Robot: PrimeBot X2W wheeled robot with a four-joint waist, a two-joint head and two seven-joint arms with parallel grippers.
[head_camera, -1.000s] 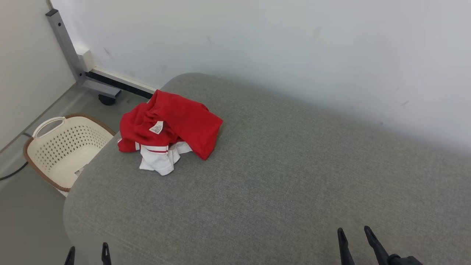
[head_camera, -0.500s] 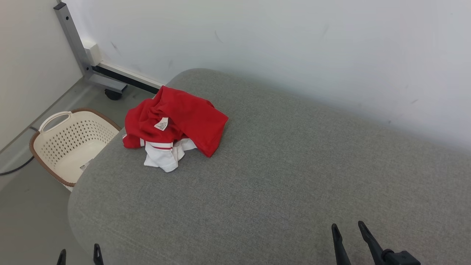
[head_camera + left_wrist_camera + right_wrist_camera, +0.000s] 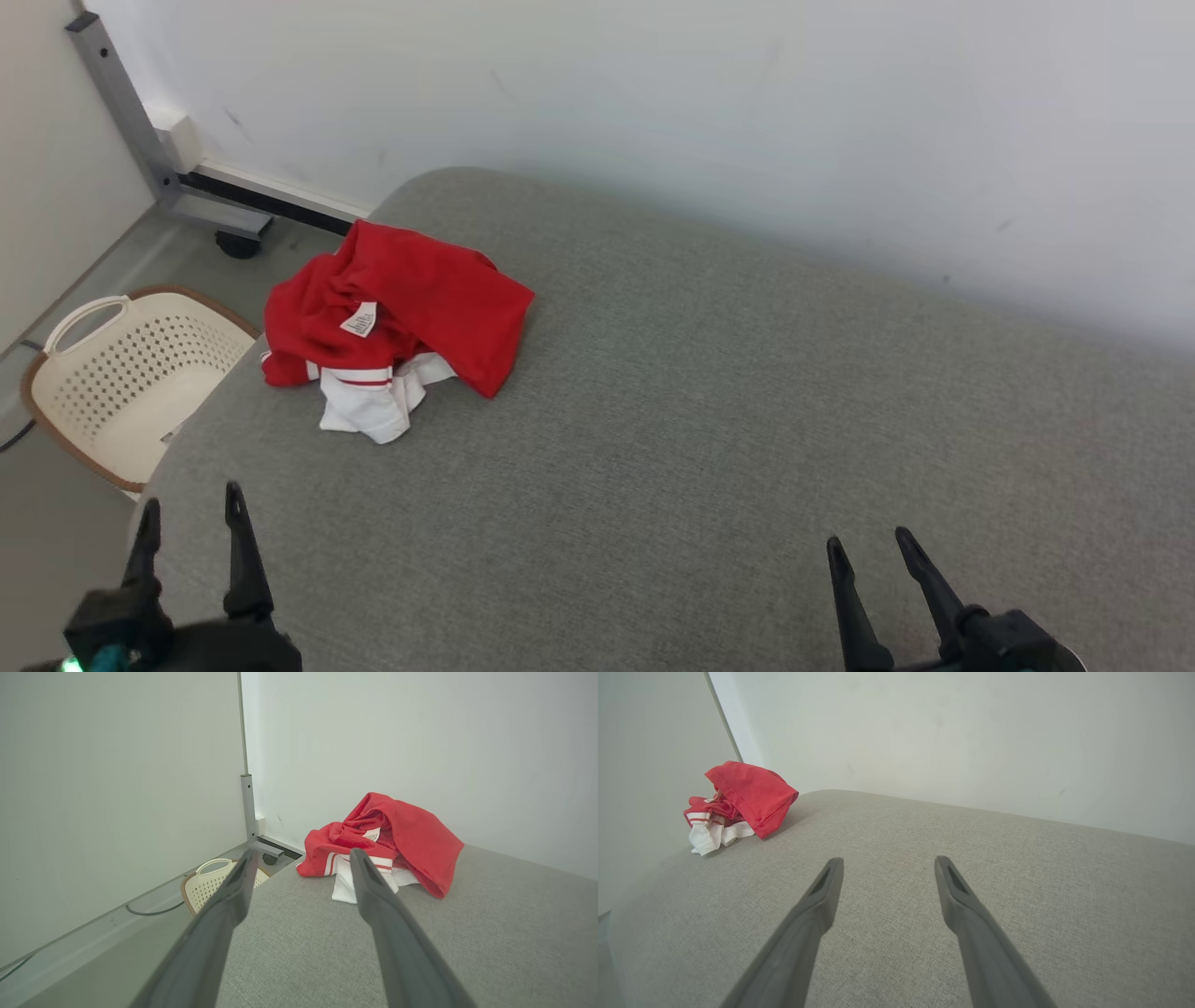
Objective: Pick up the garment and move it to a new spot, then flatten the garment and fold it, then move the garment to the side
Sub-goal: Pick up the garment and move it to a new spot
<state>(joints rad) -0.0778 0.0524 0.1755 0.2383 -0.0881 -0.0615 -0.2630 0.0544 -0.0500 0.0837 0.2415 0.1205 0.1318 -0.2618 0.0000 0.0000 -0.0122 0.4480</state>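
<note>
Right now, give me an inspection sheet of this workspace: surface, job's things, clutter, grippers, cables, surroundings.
Surface: grey fabric cushion.
Job's things: red and white garment, crumpled in a heap at the cushion's far left.
Clutter: nothing seen.
Grippers: left gripper open, empty; right gripper open, empty; both short of the garment.
Cables: dark cable on the floor.
Surroundings: cream perforated basket on the floor beside the cushion; white wall; grey metal post.

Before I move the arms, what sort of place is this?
Probably an indoor laundry-folding test corner: a crumpled red-and-white garment on a wide grey fabric surface, a perforated cream laundry basket on the floor beside it, bare white walls behind.
</note>
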